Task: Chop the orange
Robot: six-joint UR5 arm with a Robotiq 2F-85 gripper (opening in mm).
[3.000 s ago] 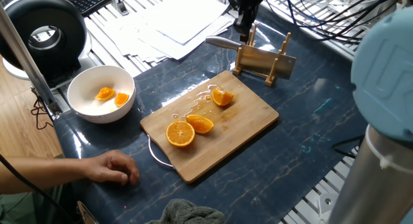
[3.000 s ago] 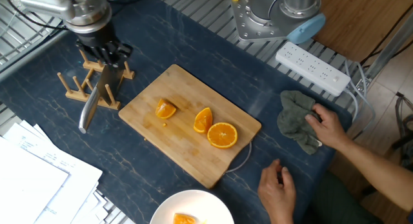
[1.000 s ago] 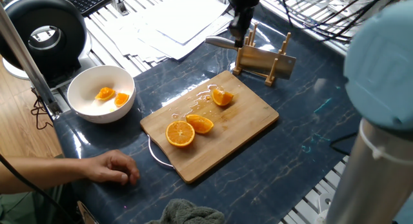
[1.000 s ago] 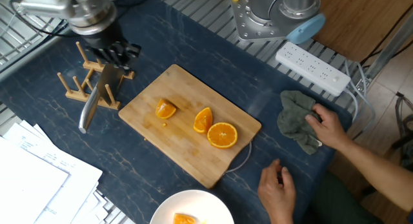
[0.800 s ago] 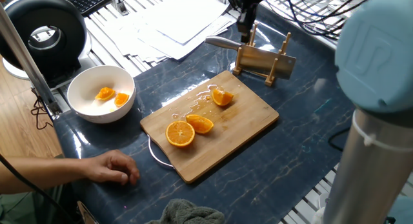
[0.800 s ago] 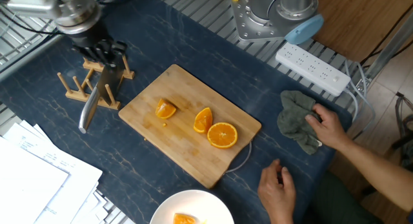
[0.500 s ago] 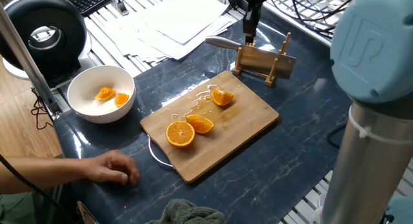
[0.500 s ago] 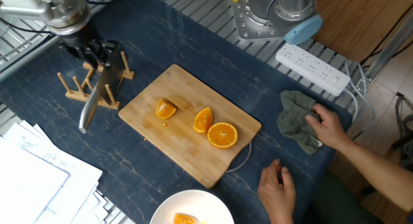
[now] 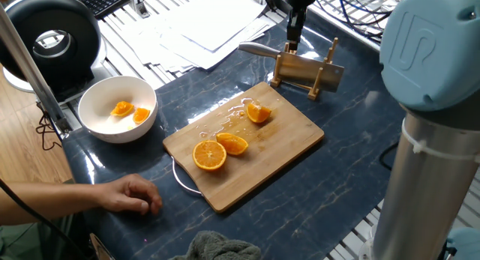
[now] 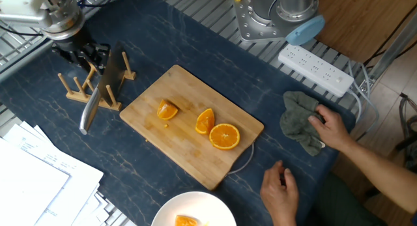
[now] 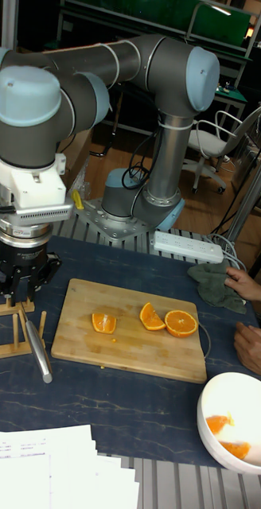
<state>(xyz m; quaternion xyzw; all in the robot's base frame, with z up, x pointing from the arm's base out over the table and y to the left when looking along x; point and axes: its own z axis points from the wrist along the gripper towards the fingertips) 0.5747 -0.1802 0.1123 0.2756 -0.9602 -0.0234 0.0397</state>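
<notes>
Three orange pieces lie cut on the wooden chopping board (image 9: 270, 159): a half (image 9: 210, 155), a wedge (image 9: 233, 144) and a quarter (image 9: 259, 112). The other fixed view shows the same half (image 10: 225, 136), wedge (image 10: 205, 120) and quarter (image 10: 167, 110) on the board (image 10: 189, 154). The knife (image 10: 91, 105) rests in the wooden rack (image 10: 75, 86), handle pointing toward the papers. My gripper (image 10: 79, 55) hovers just beside the rack's far end, open, holding nothing. From the tall fixed view the gripper (image 11: 19, 296) hangs above the rack (image 11: 3, 330) and knife (image 11: 39, 348).
A white bowl (image 9: 90, 95) holding orange pieces stands left of the board. A person's hands (image 10: 280, 183) rest near the table edge, one on a grey cloth (image 10: 296, 118). Papers (image 9: 202, 24) lie behind the rack, a power strip (image 10: 316, 66) near the arm's base.
My gripper has come down a little and moved sideways, still close to the rack. The knife stays in the rack. The orange pieces and the hands have not moved.
</notes>
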